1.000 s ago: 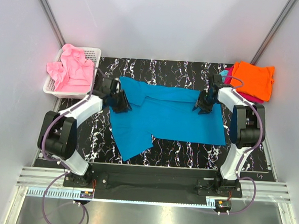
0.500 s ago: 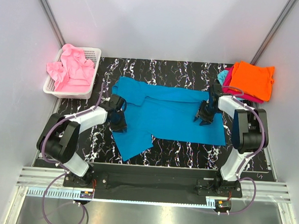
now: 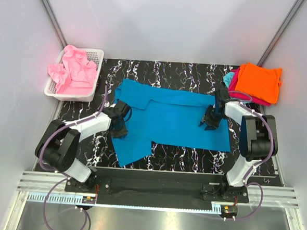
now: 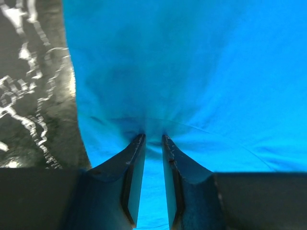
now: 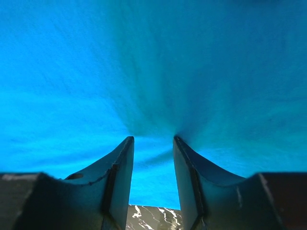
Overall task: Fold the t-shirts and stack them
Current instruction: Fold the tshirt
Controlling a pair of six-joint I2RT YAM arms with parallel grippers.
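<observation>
Looking down from above, the teal-blue t-shirt (image 3: 169, 118) lies spread on the dark surface (image 3: 172, 72), just beside the white basket (image 3: 94, 56) and nearer the arm bases than it. The left end effector (image 3: 119, 128) sits on the shirt's edge closest to the basket, and the right end effector (image 3: 208, 122) on the edge farthest from it. A pink t-shirt (image 3: 73, 71) fills the basket. The orange t-shirt (image 3: 258, 82) tops a stack well apart from the basket, across the shirt. One sleeve trails away from the basket toward the bases. In any lift or fold it could drag or tuck under unevenly.

At the left wrist, the left end effector (image 4: 153, 136) is clenched on a thin pucker of teal cloth (image 4: 192, 72), close to the hem by the bare surface (image 4: 33, 96). So small a bite could slip out under tension.

At the right wrist, the right end effector (image 5: 153, 138) is part open over the cloth (image 5: 144, 57), with creases fanning from its tips. Its jaws stand wider apart, and it holds nothing. If the two arms pull unequally, the fold would skew.
</observation>
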